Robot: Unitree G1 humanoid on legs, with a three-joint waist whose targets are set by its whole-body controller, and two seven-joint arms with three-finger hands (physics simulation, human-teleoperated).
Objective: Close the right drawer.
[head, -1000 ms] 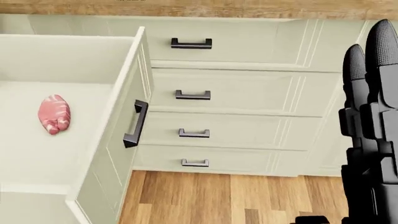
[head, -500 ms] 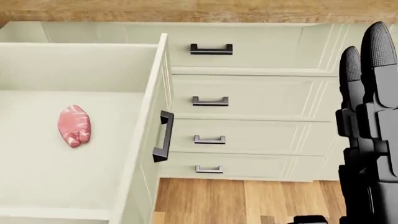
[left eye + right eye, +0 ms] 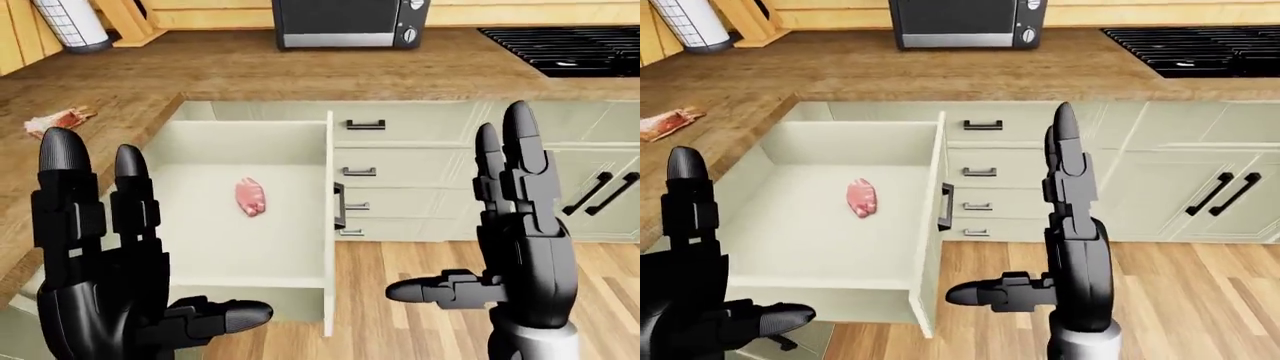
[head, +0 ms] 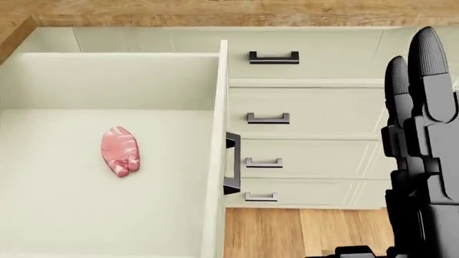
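Drawer (image 3: 326, 225): pulled fully out from the corner cabinet, its front panel seen edge-on, running from 12 to 6 o'clock through the middle of the left-eye view.
Drawer handle (image 4: 231, 163): dark bar on the panel's right face, untouched.
Contents: one pink piece of raw meat (image 4: 120, 151) lying flat on the drawer floor, apart from all walls.
Left hand (image 3: 105, 277): at 8 o'clock in the left-eye view, fingers straight up and spread, thumb out to the right; holds nothing, over the drawer's near left corner.
Right hand (image 3: 510, 247): at 4 o'clock, fingers upright, thumb pointing left toward the panel; holds nothing, clear of the drawer.
Drawer stack (image 4: 268, 117): four shut drawers just right of the panel.
Countertop (image 3: 240, 71): wooden, with a microwave (image 3: 348, 21) at 12 o'clock.
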